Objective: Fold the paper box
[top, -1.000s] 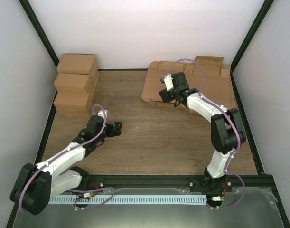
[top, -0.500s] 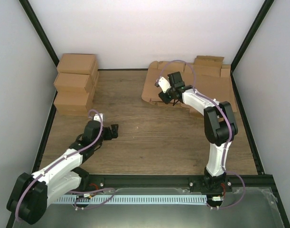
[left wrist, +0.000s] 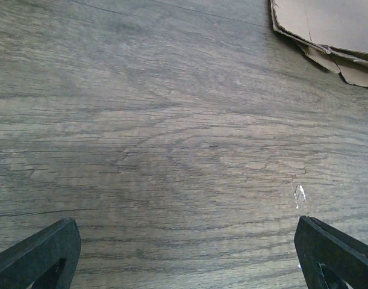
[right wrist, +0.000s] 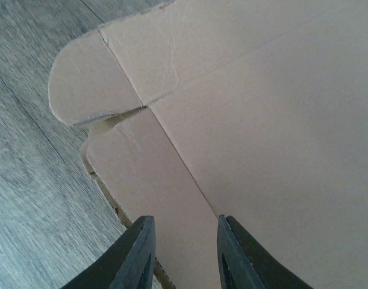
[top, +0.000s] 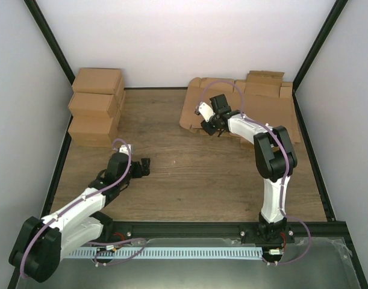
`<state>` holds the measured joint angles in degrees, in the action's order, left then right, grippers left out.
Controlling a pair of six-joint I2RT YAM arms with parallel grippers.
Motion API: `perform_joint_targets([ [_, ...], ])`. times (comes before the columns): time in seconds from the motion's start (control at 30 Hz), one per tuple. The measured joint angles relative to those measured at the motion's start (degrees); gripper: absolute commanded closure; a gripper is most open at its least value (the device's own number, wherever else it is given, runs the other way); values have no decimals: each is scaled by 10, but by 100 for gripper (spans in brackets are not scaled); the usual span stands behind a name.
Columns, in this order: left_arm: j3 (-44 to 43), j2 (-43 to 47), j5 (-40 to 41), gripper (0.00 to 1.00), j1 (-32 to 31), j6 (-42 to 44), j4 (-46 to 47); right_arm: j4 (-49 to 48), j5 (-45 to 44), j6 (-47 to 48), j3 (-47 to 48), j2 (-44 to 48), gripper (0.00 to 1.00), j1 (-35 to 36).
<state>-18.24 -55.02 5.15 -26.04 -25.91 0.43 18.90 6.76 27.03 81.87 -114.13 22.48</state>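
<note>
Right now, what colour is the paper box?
The paper box is plain light brown, clearest in the right wrist view.

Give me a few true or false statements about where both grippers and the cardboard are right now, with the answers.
1. The left gripper is wide open over bare table. True.
2. The right gripper is above the closed boxes. False: it is at the near left corner of the flat cardboard pile, on the table's far right.
3. The top cardboard sheet under the right gripper has a rounded flap. True.
4. The left gripper touches the flat cardboard pile. False: it is well apart from it and holds nothing.
</note>
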Motion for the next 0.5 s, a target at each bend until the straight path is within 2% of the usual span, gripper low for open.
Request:
perform_joint_targets([
  [0.3,0,-9,0,0,0,0,0,0,-7,3,0,-11,69,0],
  [0.4,0,-10,0,0,0,0,0,0,-9,4,0,-19,61,0],
  [0.5,0,-10,0,0,0,0,0,-3,-10,5,-3,-23,59,0],
])
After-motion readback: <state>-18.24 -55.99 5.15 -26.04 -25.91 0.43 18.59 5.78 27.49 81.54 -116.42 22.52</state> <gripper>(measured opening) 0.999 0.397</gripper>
